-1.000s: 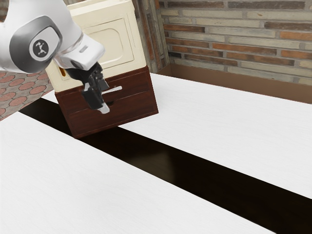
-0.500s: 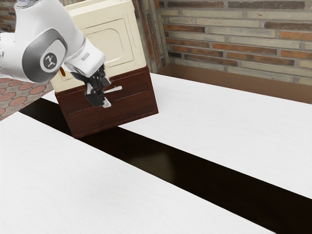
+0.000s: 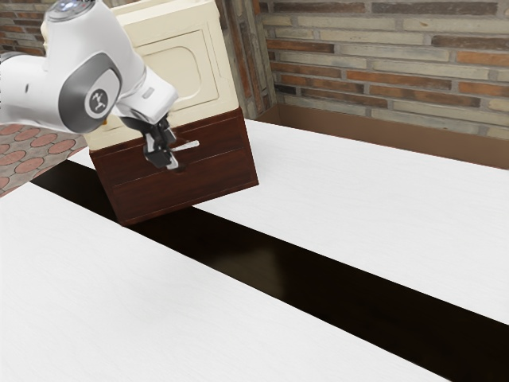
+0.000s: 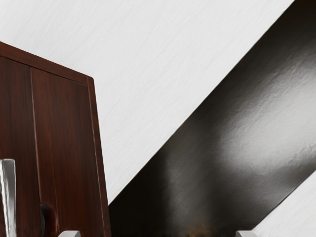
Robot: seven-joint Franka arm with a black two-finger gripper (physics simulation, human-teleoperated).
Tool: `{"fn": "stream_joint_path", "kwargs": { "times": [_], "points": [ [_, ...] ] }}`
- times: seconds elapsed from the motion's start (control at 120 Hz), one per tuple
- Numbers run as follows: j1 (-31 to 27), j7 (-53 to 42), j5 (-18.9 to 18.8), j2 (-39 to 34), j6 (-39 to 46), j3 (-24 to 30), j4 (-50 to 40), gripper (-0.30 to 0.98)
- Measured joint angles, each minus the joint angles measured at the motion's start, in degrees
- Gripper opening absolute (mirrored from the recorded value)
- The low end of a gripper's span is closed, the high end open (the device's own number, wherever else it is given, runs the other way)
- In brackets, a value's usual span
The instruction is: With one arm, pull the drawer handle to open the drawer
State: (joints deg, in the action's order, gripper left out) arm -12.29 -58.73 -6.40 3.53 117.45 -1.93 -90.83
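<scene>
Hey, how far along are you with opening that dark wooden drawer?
Done, it seems: the approach, as my end effector is close to the pale handle. In hand: probably lining up, since the fingers are open and not closed on the handle. Left: taking hold or hooking on, then pulling, because the drawer front looks flush with its dark wooden cabinet.

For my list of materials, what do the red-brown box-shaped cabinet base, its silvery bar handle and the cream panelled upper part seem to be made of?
Cabinet base: seemingly wood with a satin varnish, judging by the dark grain streaks.
Bar handle: probably polished metal, from its bright and grey reflections.
Upper part: painted wood or plastic; its smooth, even cream shows no grain, so either fits.
</scene>
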Motion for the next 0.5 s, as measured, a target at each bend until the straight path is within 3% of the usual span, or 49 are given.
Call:
{"fn": "stream_joint_path", "kwargs": {
  "times": [0.5],
  "points": [
    [-0.04,5.78,-1.36,9.31,-0.03,-1.01,9.74,0.37]
  ]
}}
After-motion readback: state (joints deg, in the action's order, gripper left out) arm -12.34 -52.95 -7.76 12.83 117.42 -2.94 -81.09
